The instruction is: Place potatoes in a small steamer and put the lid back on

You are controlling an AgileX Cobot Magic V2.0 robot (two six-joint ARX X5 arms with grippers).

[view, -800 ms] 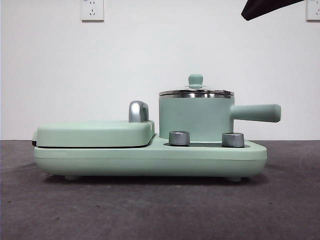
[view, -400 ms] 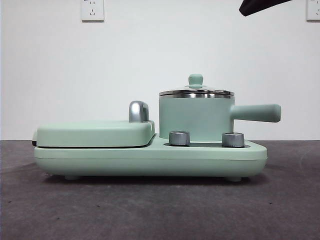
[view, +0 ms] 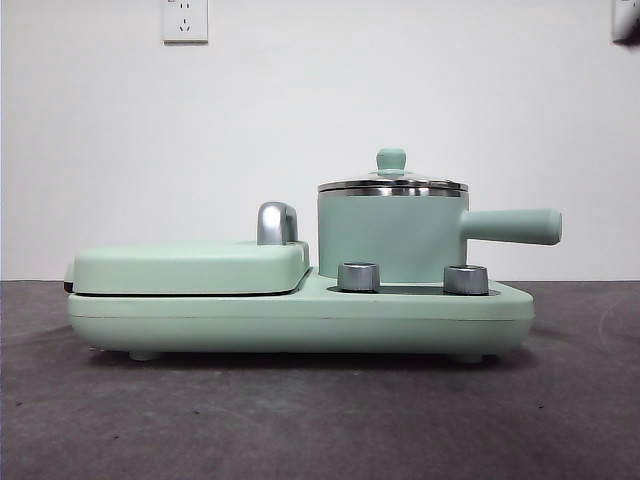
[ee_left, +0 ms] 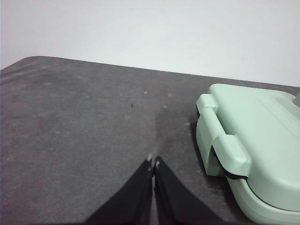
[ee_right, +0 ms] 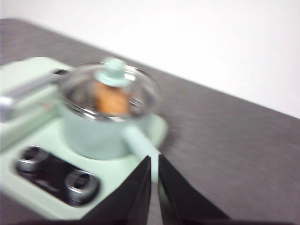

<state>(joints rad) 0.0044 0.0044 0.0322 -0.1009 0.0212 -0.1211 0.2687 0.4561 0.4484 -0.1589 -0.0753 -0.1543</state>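
Now | lid (view: 392, 184): clear glass | potatoes (ee_right: 111, 100): orange-brown, inside small steamer (view: 392, 238)

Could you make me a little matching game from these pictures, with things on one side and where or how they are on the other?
Things:
1. potato
2. lid
3. left gripper
4. two round knobs

States:
A. sitting on the steamer's rim
B. on the base in front of the steamer
C. inside the small steamer, seen through the glass
D. shut, over bare table beside the grill plate

Pairs: 1-C, 2-A, 3-D, 4-B
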